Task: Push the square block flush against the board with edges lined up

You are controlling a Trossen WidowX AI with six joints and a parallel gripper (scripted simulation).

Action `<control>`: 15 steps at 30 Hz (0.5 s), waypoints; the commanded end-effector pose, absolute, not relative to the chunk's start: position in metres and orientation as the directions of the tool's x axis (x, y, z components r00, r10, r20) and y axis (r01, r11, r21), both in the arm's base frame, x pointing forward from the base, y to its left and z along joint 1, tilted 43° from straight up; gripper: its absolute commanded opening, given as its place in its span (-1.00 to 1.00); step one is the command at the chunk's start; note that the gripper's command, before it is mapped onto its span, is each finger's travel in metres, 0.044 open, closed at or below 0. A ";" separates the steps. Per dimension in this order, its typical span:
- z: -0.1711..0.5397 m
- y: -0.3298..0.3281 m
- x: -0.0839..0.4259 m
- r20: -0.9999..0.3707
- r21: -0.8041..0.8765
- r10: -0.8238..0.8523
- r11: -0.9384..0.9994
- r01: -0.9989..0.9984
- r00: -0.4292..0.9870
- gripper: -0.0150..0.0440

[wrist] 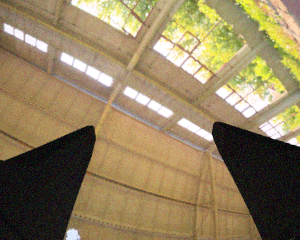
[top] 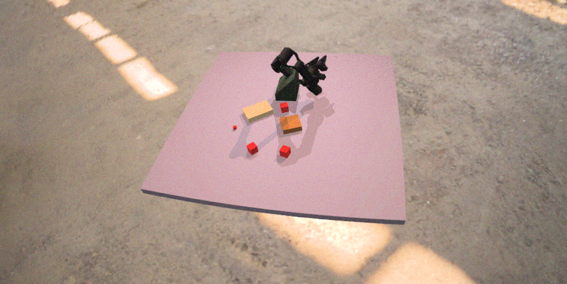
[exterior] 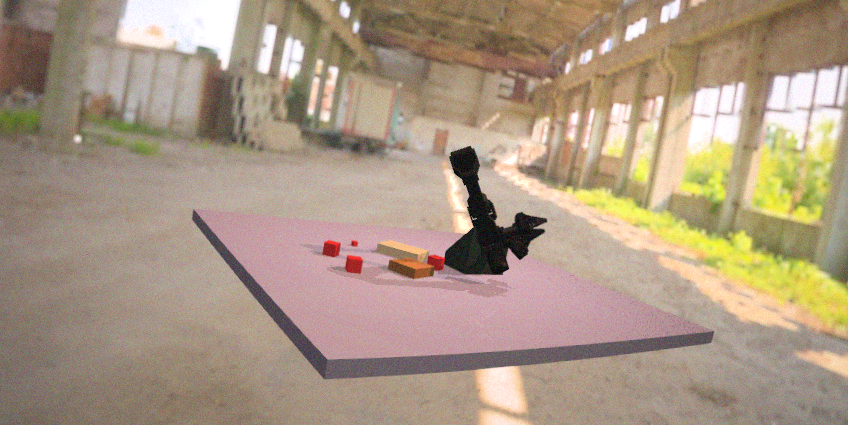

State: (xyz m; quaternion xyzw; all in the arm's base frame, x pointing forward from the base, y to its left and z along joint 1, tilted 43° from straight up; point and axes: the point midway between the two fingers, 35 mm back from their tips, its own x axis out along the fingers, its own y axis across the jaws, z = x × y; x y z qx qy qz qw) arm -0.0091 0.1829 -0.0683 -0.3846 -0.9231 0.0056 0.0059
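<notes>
The orange square block (top: 291, 123) (exterior: 410, 267) lies flat on the table. The light tan board (top: 257, 111) (exterior: 401, 250) lies flat too, to the block's left and a little farther back in the top view. A gap shows between them there, and their sides are turned at different angles. My gripper (top: 321, 59) (exterior: 544, 225) (wrist: 154, 130) is open and empty. It is raised beside the arm's base, pointing away from both parts and well clear of them. The wrist view shows only the two dark fingers against the roof and windows, with neither part in it.
A red cube (top: 283, 107) (exterior: 435, 262) lies between the block and the arm's base (top: 287, 88) (exterior: 473, 254). Two more red cubes (top: 252, 148) (top: 285, 151) lie toward the front in the top view. A tiny red cube (top: 235, 127) (exterior: 354, 242) lies near the board's left end.
</notes>
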 end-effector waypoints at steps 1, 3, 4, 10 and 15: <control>-0.068 0.183 -0.009 0.006 -0.015 0.710 0.704 0.710 -0.704 0.78; -0.068 0.183 -0.009 0.006 -0.010 0.707 0.707 0.707 -0.707 0.60; -0.068 0.182 -0.009 0.006 0.004 0.700 0.714 0.700 -0.714 0.51; -0.071 0.174 -0.011 -0.009 0.162 0.604 0.787 0.595 -0.797 -0.03; -0.075 0.165 -0.010 -0.039 0.290 0.516 0.825 0.485 -0.856 -0.47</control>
